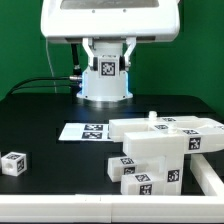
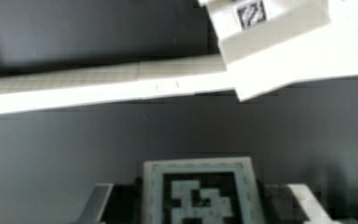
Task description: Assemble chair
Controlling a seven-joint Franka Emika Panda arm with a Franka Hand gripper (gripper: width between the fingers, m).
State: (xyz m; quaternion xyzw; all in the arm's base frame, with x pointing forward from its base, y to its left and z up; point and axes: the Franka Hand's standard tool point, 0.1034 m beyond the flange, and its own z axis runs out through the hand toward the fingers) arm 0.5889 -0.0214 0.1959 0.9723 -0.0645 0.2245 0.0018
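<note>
Chair parts [image 1: 160, 150]: white, matte, square-edged plastic blocks, with black-and-white square tags on their visible faces. They are grouped on the smooth black table [image 1: 50, 110] toward the exterior view's right. A long bar lies across the top of the stacked blocks, and the picture's edge cuts the group off. One loose cube [image 1: 13, 162], also tagged, rests well apart at the exterior view's left. The marker board [image 1: 88, 130], thin and flat, lies between the group and the robot base [image 1: 105, 75].

The wrist view is blurred. A white slab-like part [image 2: 140, 85] crosses the dark surface at an angle, with one tag partly visible. A tagged block [image 2: 202, 190] is cut off at the picture's edge, flanked by one dark and one pale upright shape. Gripper [image 2: 206, 208]: its fingers are clamped on that block
</note>
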